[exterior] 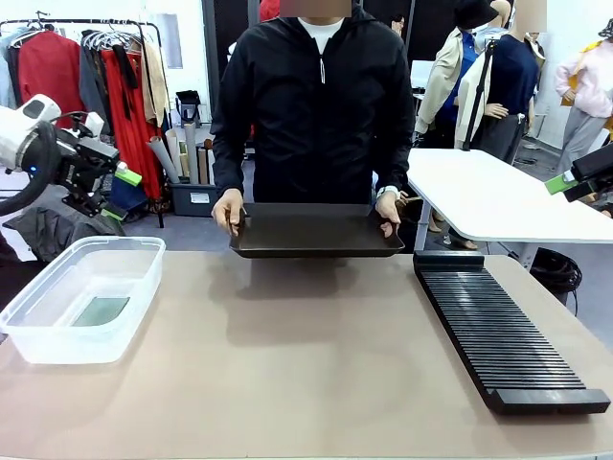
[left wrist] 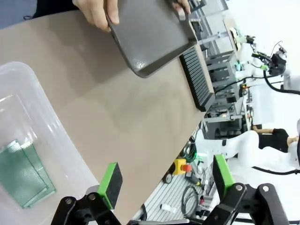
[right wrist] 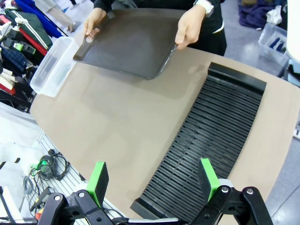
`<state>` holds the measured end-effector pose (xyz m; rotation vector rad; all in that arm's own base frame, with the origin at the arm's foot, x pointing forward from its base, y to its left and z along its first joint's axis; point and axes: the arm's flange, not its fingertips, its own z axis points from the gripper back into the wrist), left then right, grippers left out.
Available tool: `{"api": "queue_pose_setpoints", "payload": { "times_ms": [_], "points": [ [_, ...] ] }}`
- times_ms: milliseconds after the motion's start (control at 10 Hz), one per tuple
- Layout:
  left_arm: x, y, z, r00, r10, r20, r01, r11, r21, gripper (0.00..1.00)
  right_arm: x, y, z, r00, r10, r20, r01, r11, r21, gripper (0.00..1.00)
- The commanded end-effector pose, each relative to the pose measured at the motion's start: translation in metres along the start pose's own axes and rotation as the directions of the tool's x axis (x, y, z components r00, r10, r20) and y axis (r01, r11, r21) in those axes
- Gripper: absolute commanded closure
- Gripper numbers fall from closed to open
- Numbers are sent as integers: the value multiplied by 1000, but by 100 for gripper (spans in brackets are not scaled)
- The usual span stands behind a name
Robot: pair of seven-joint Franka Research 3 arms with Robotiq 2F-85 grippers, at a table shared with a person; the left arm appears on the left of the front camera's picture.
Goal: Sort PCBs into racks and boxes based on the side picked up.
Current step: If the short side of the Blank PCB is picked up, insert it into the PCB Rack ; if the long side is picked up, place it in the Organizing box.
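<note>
A: Where do we see the PCBs [left wrist: 22, 172]?
B: In the box [exterior: 84, 297], flat on its floor, at the table's [exterior: 306, 374] left side. Our left gripper [left wrist: 164, 183] hangs above and just outside the box's far wall, jaws spread wide, nothing between the pads.
A: And the rack [right wrist: 206, 140]?
B: On the right side, slots bare. Our right gripper [right wrist: 151, 179] hovers over its lipped end, fingers apart too, holding nothing.
A: How do the arms sit?
B: From the front, the left arm [exterior: 38, 149] is raised off the table's left edge, and the right one [exterior: 584, 177] is high at the right edge.
A: The person?
B: Both hands, one [exterior: 228, 209] and the other [exterior: 389, 207], grip a black tray [exterior: 316, 230] at its ends, held over the far edge.
</note>
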<state>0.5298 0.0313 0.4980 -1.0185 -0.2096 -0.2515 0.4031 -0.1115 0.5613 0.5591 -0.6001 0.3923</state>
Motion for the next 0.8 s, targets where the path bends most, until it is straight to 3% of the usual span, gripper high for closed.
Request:
{"api": "queue_pose_setpoints", "payload": {
  "times_ms": [0,700],
  "points": [
    [1,1,0,1000,-28,8,28,1000,13,0,1,1,1,1000,2,4,-2,1000,3,0],
    [0,0,0,1000,0,0,0,1000,0,0,1,1,1,1000,2,4,-2,1000,3,0]
  ]
}}
